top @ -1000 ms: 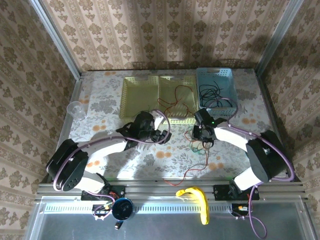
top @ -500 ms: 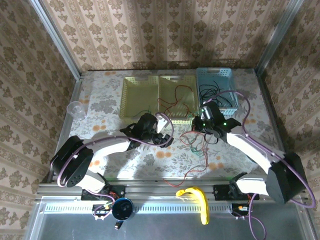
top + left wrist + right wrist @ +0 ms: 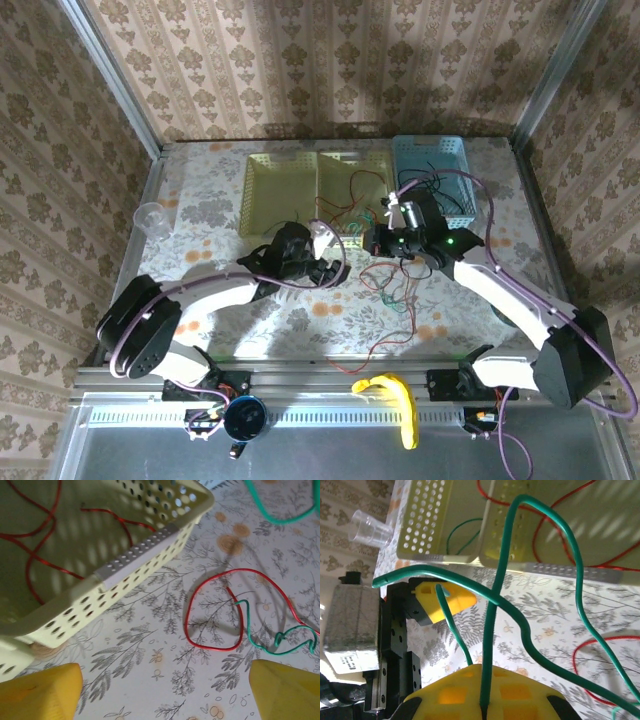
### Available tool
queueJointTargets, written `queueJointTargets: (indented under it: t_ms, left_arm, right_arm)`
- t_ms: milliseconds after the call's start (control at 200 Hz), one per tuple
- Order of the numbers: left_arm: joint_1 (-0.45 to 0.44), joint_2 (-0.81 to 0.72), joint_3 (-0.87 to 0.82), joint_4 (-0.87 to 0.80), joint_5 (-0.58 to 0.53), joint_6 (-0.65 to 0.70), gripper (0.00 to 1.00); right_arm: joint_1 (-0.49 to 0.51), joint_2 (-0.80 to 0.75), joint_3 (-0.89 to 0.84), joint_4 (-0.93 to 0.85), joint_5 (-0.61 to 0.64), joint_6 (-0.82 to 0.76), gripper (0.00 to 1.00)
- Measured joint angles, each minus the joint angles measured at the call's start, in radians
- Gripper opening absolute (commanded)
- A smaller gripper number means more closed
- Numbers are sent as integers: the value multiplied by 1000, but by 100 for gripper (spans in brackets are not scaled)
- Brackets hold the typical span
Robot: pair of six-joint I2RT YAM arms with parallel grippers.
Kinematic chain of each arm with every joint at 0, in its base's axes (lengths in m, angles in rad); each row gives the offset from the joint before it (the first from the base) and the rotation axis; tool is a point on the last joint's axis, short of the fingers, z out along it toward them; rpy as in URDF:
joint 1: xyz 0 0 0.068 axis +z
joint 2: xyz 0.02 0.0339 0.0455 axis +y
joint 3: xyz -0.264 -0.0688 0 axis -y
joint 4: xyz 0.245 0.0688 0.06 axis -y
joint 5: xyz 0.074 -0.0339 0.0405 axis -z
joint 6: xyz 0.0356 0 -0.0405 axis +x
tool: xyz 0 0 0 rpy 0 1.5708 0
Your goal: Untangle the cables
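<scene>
Between the two arms, on the flowered table (image 3: 200, 190), the cables (image 3: 395, 290) lie as a loose knot of red and green, with a red tail running toward the near edge. More red wire sits in the yellow basket (image 3: 345, 158), and black cables (image 3: 425, 183) sit in the blue basket (image 3: 462, 150). They look light, thin and limp yet a little springy, so I judge that a pull on one strand will drag its neighbours along. A smooth jacket may also slip through the pads unless it is pinched squarely. The best hold seems to be near a free end or just beside a crossing, not in the middle of a long loop. The right gripper (image 3: 482, 680) is clamped on the green cable (image 3: 502, 580), which rises from between its yellow fingers and arcs over toward the basket. The left gripper (image 3: 165, 700) hangs spread wide, holding nothing, above a red cable (image 3: 200, 645) loop hooked with a green strand (image 3: 260, 647) near the basket's corner. Compared with a second ago, the right gripper has closed, risen off the knot and swung toward the yellow basket, drawing green cable up with it, and its arm is stretched further out. The left arm has barely shifted and its jaws remain spread.
</scene>
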Motion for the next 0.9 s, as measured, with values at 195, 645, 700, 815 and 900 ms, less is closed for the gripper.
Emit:
queueJointTargets:
  t_ms: [195, 645, 700, 815, 900]
  left_arm:
    - [10, -164, -74, -68, -411, -120, 89]
    - [104, -360, -92, -377, -887, -322, 90]
    - [103, -357, -108, -355, -853, -312, 91]
    - [97, -326, -131, -282, -756, -264, 91]
    - [70, -280, -133, -212, -668, -206, 91]
  right_arm:
    - [74, 195, 156, -3, -2, -21, 0]
    - [123, 808, 831, -37, -49, -33, 53]
    - [123, 803, 821, -45, -36, -26, 54]
    - [123, 721, 691, -31, 8, -25, 54]
    - [123, 589, 518, -40, 77, -22, 54]
